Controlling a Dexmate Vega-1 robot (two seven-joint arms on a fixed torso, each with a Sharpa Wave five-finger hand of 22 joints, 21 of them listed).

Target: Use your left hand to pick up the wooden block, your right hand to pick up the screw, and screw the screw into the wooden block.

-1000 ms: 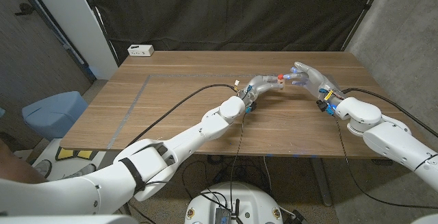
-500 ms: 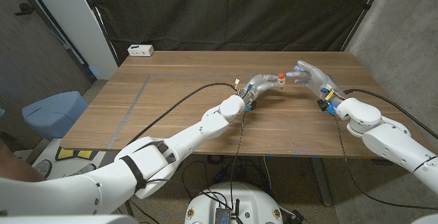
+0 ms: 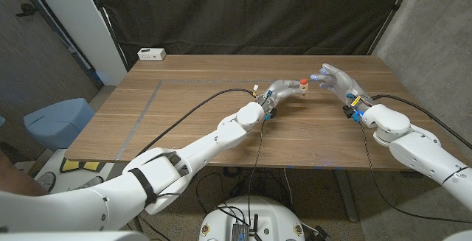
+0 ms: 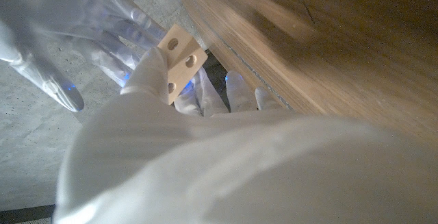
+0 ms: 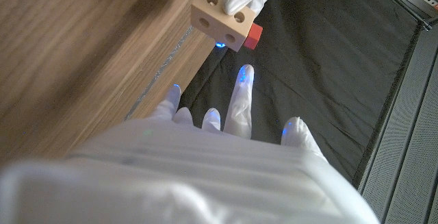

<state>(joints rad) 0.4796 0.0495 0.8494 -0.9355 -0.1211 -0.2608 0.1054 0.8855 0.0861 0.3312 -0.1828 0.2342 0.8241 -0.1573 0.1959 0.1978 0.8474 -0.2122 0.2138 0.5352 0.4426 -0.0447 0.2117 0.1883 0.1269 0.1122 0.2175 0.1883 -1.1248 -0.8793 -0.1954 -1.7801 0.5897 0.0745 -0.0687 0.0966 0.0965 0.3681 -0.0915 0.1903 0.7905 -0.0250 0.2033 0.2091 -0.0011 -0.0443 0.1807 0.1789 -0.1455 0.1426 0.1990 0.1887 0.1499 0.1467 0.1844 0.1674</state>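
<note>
**Block held up between two hands over a wooden table**

A brown wooden table (image 3: pixel 184 108) with a long pale line along its left part stands before a black curtain (image 3: pixel 251 12); grey floor shows around it. One white box (image 3: pixel 151 54) sits at the far left corner.

One block (image 3: pixel 298 87), pale with round holes, is pinched in the left hand (image 3: pixel 280 90), lifted above the table near its middle. One red screw (image 3: pixel 303 83) sits in the block's top. The right hand (image 3: pixel 335 81) is just beside it, fingers spread and holding nothing, fingertips near the screw.
</note>
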